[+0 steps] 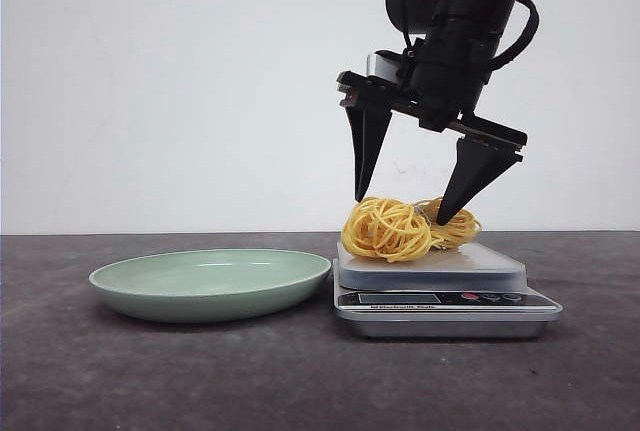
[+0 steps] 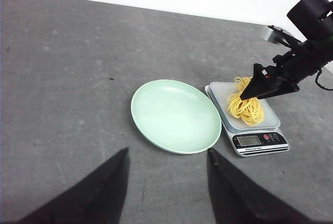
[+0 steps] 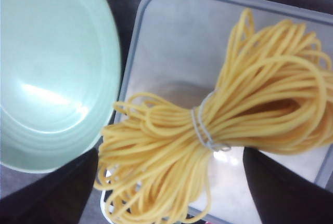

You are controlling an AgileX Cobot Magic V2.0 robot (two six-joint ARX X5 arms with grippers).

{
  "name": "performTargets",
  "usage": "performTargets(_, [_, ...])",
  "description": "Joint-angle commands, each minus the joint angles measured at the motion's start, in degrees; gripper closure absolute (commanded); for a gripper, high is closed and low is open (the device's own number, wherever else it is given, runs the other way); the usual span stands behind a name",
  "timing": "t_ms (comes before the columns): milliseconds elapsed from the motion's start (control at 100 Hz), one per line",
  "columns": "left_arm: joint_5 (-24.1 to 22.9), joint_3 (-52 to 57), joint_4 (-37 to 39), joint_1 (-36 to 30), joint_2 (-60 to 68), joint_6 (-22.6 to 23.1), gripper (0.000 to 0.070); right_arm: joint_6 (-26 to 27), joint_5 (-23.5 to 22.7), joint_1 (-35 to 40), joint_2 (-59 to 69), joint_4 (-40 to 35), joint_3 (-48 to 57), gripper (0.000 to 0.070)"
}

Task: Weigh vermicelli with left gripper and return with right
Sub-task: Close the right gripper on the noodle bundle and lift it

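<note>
The vermicelli [image 1: 392, 228], a yellow coiled bundle tied with a thin whitish band, lies on the platform of a small silver kitchen scale [image 1: 440, 296]. It also shows in the left wrist view [image 2: 246, 106] and fills the right wrist view [image 3: 208, 141]. My right gripper [image 1: 405, 209] is open and hangs just above the bundle, one finger on each side of it, its tips at the top of the strands. My left gripper [image 2: 166, 154] is open and empty, high above the table in front of the plate.
A shallow pale green plate [image 1: 150, 291] stands empty to the left of the scale, close against it; it also shows in the left wrist view [image 2: 151, 125] and the right wrist view [image 3: 31, 42]. The table [image 1: 300, 381] is dark grey, with a white wall behind.
</note>
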Motion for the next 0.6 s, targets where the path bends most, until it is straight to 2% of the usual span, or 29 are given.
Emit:
performTargets(0, [0.17, 1.01, 0.63, -0.22, 0.20, 0.66, 0.0433, 1.25, -0.17, 0.44, 1.31, 0.57, 1.16, 0.0137])
performTargets(170, [0.15, 1.01, 0.63, -0.22, 0.20, 1.07, 0.0433, 1.88, 0.37, 1.38, 2.14, 1.31, 1.16, 0.0140])
performTargets(410, [0.15, 1.01, 0.61, -0.22, 0.20, 1.70, 0.0433, 2.03, 0.44, 1.84, 5.22, 0.50, 1.16, 0.0182])
performTargets(450, [0.15, 1.01, 0.61, -0.22, 0.20, 1.70, 0.0433, 1.99, 0.59, 1.88, 5.46, 0.57, 1.16, 0.0244])
performTargets(520, [0.15, 1.01, 0.61, -0.22, 0.17, 1.77, 0.0433, 1.84, 1.46, 2.21, 5.49, 1.33, 1.16, 0.0400])
performTargets(540, [0.15, 1.01, 0.61, -0.22, 0.20, 1.79, 0.0433, 1.73, 1.77, 2.34, 5.49, 1.73, 1.16, 0.0482])
performTargets(560, [0.15, 1.01, 0.63, -0.22, 0.17, 1.88, 0.0433, 1.57, 1.90, 2.38, 5.49, 1.90, 1.18, 0.0536])
performTargets(590, [0.15, 1.01, 0.63, -0.22, 0.20, 1.90, 0.0433, 0.83, 1.86, 2.54, 5.46, 2.05, 1.25, 0.0687])
